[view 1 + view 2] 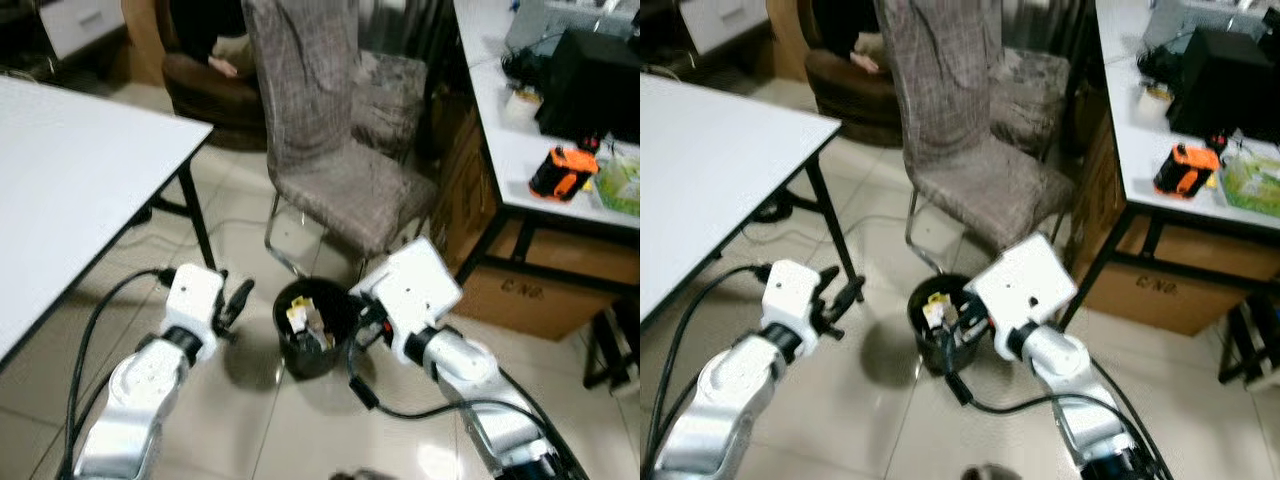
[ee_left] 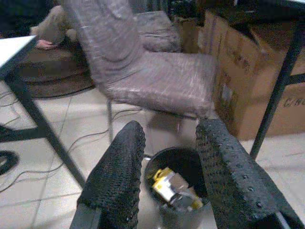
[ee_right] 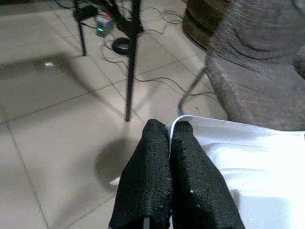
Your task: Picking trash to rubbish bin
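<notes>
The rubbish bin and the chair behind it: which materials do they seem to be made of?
The rubbish bin looks like black plastic: dark, smooth, slightly glossy walls, though a bag liner is possible. The chair appears covered in grey-brown woven fabric, matte with a faint check pattern; its thin legs shine like chromed metal.

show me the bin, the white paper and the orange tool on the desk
bin [image 1: 300,362] left eye view, front wall
white paper [image 1: 1025,280] right eye view, sheet's middle
orange tool [image 1: 562,171] left eye view, body

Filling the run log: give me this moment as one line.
right gripper: shut on white sheet, beside black bin | left gripper: open, beside bin | bin: holds trash, in front of chair
</notes>
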Tool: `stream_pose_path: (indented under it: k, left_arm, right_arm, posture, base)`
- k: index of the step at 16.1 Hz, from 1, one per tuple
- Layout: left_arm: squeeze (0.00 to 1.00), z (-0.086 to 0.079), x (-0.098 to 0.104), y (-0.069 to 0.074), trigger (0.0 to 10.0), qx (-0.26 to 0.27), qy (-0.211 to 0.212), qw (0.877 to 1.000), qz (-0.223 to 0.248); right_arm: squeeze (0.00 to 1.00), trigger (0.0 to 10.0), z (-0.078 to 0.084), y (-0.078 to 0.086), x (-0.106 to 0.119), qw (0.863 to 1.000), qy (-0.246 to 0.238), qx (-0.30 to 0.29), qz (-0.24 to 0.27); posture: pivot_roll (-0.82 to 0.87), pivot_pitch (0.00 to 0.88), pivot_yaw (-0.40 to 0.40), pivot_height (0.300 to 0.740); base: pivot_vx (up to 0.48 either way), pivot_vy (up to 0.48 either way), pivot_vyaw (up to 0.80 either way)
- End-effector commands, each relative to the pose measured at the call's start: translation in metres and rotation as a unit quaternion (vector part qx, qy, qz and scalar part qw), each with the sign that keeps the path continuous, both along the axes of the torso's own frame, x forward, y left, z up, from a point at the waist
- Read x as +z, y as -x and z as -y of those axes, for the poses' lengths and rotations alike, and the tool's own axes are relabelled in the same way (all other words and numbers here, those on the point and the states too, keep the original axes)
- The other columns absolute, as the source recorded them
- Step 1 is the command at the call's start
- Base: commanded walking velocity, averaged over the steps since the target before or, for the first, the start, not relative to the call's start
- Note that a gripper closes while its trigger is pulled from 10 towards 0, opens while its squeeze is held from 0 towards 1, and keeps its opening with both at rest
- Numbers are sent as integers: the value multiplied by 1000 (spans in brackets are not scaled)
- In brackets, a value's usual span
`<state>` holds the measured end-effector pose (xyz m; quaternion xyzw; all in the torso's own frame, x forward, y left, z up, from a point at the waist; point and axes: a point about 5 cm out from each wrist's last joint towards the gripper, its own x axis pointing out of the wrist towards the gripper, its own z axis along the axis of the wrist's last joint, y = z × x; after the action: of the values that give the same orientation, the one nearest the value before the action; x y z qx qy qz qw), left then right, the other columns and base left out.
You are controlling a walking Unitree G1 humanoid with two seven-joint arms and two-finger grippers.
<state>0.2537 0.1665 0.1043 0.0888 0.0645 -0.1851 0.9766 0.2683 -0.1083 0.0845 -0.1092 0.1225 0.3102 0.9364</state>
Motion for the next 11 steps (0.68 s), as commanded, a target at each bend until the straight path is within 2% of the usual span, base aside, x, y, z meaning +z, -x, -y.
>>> stream_pose_path:
  k: [1, 2, 4, 5, 7, 11]
  left_arm:
    - [0, 2, 2, 1, 10000, -12, -2, 1000, 1]
    - [0, 2, 2, 1, 10000, -14, -2, 1000, -1]
    - [0, 6, 1, 0, 10000, -25, -3, 1000, -4]
    - [0, 6, 1, -1, 10000, -27, -3, 1000, -5]
    - [0, 6, 2, -2, 10000, -30, -4, 1000, -5]
    - [0, 6, 3, -2, 10000, -33, -5, 999, -5]
  right_arm:
    - [0, 10000, 7, -3, -1, 1000, -2, -24, 5]
    - [0, 10000, 8, -2, -2, 1000, -2, -28, 4]
    - [0, 10000, 12, 3, -17, 998, -6, -55, -36]
    - [0, 10000, 12, 4, -20, 998, -5, -57, -40]
    - [0, 10000, 12, 7, -22, 998, -4, -53, -43]
    - [0, 10000, 11, 6, -22, 998, 9, -49, -31]
  posture:
    - [-18, 77, -66, 740]
    - [-19, 77, -65, 740]
    - [-21, 80, -54, 740]
    - [-23, 81, -53, 740]
    - [-27, 84, -44, 740]
    - [-27, 89, -44, 740]
  base:
    - [379, 0, 0]
    - [382, 0, 0]
    - [384, 0, 0]
    - [382, 0, -719]
    - [386, 0, -800]
    - [386, 0, 0]
